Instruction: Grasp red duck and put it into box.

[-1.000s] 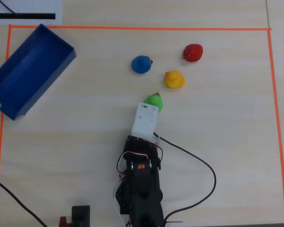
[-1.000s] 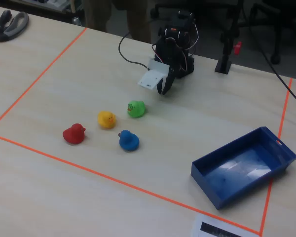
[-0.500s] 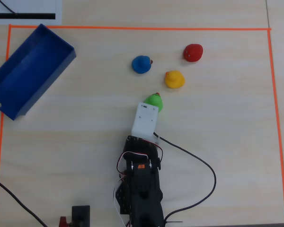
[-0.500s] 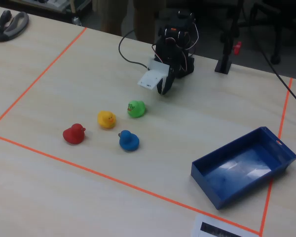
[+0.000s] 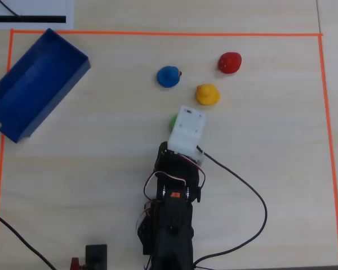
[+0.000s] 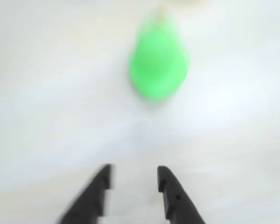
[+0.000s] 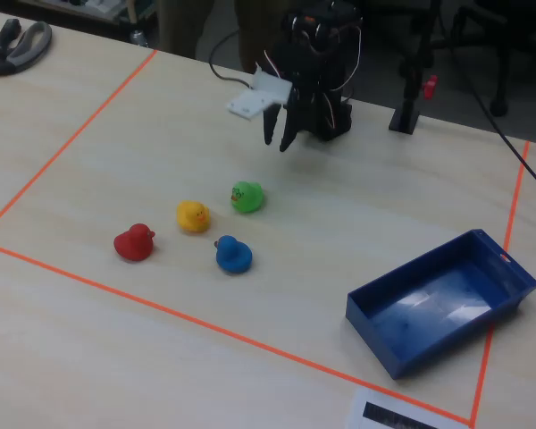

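Observation:
The red duck point(image 5: 230, 62) point(image 7: 134, 242) sits on the table at the far right of the row of ducks in the overhead view. The blue box point(image 5: 31, 84) point(image 7: 442, 299) lies empty at the top left corner of the overhead view. My gripper point(image 7: 278, 136) point(image 6: 134, 173) hangs above the table near the arm's base, well short of the red duck. Its black fingers point(image 6: 170, 186) stand a little apart with nothing between them. The wrist view shows only a blurred green duck point(image 6: 157, 60) ahead of it.
A yellow duck point(image 5: 207, 94) point(image 7: 193, 215) and the green duck point(image 7: 247, 196) stand between my gripper and the red duck. Orange tape point(image 5: 158, 34) frames the work area. A black cable point(image 5: 248, 191) loops to the arm's right.

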`<state>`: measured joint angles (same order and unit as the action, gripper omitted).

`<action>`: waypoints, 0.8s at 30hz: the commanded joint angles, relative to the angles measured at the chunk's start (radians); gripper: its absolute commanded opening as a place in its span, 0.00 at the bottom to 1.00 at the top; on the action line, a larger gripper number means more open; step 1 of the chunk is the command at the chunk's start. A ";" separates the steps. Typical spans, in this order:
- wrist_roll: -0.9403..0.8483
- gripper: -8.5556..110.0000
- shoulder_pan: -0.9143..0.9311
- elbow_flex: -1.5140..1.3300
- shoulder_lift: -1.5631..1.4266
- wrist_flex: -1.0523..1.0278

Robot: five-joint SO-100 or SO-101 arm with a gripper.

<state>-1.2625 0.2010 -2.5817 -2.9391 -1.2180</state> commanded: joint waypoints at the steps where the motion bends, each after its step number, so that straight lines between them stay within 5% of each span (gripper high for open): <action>1: -0.028 0.29 0.066 0.276 0.299 0.020; 9: -0.071 0.38 0.235 0.655 0.718 0.307; 24: -0.121 0.39 0.285 0.969 1.381 0.752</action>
<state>-1.3744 0.4985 -1.6736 -1.6352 -0.5170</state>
